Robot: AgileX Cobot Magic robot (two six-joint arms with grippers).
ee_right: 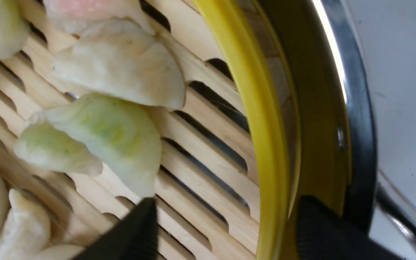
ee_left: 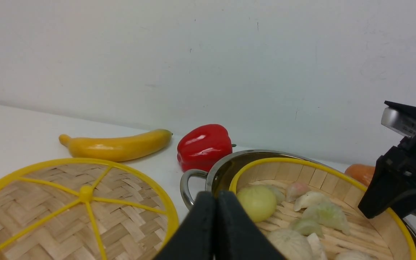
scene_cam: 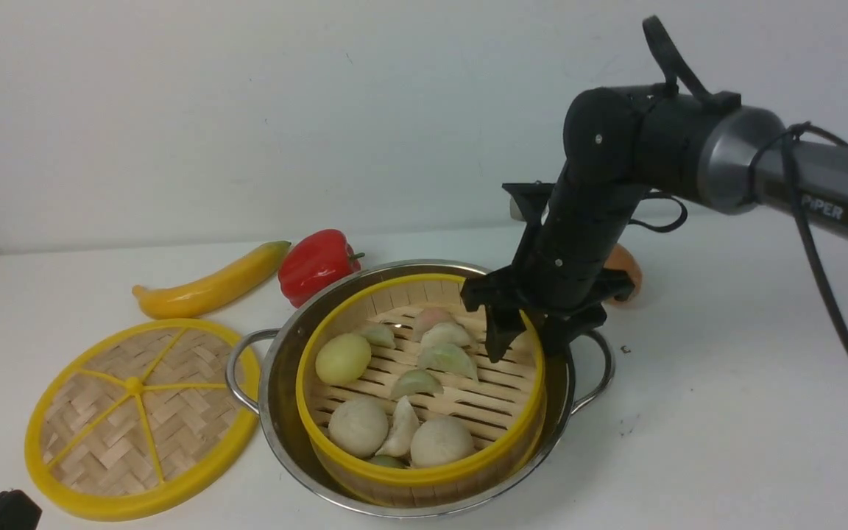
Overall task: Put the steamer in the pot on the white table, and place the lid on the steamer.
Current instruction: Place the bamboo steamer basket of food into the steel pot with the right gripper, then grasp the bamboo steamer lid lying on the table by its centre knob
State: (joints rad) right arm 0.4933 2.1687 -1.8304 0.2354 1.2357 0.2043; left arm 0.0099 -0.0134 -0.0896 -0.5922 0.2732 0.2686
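The steamer (scene_cam: 417,475), a bamboo basket with yellow rims, sits inside the shiny pot (scene_cam: 284,412) on the white table (scene_cam: 726,412) and holds buns and dumplings. My right gripper (scene_cam: 525,347) is open astride the steamer's right rim (ee_right: 265,144): one finger hangs over the slatted floor, the other between the steamer wall and the pot wall. Neither finger presses the rim. The woven lid (scene_cam: 137,419) lies flat on the table left of the pot. My left gripper (ee_left: 217,196) is shut and empty, high above the table near the lid.
A yellow banana (scene_cam: 210,283) and a red pepper (scene_cam: 317,265) lie behind the lid and pot. An orange object (scene_cam: 626,265) sits behind my right gripper. Buns and dumplings (scene_cam: 446,358) cover much of the steamer floor. A wall stands behind the table.
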